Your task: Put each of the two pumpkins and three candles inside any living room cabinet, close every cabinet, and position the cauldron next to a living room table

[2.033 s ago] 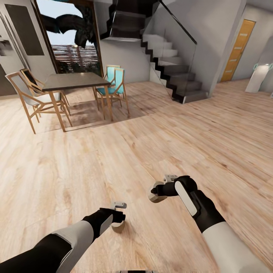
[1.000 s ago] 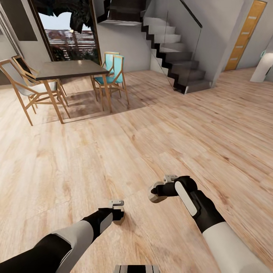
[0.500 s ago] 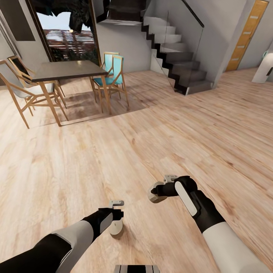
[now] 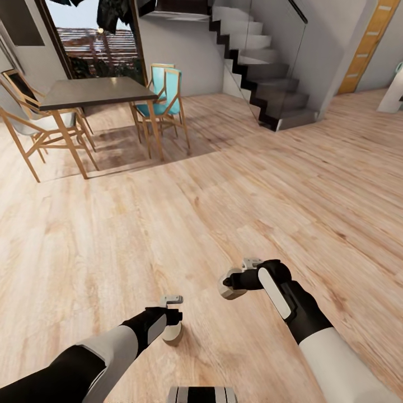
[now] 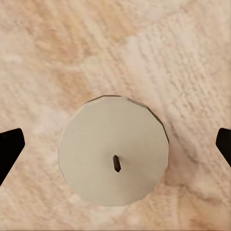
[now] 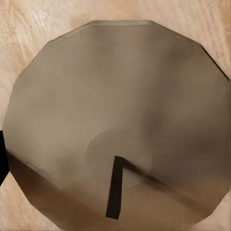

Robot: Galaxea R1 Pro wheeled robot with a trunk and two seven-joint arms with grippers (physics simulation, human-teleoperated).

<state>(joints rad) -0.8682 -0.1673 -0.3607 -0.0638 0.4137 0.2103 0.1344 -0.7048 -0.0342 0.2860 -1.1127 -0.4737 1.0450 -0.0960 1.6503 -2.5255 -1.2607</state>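
Observation:
In the left wrist view a pale cream candle (image 5: 113, 151) with a short dark wick stands upright on the wooden floor, seen from above. My left gripper (image 4: 173, 319) hangs open over it, and its dark fingertips (image 5: 9, 149) sit well clear on either side. The head view shows the same candle (image 4: 172, 333) just below that gripper. My right gripper (image 4: 228, 284) is shut on a tan-brown candle (image 4: 225, 293), held above the floor. This second candle (image 6: 118, 120) is very close in the right wrist view, with its wick pointing at the camera.
A dark dining table (image 4: 92, 92) with wooden chairs, two of them teal (image 4: 165, 98), stands at the far left before a large window. A staircase with a glass rail (image 4: 268, 73) rises behind, and an orange door (image 4: 366, 45) is at the far right. Light wooden floor (image 4: 235, 184) lies between.
The whole picture has shifted, so the camera has moved. One second ago the cream candle was up against the left fingers; now it lies below them. The right gripper's candle kept its place.

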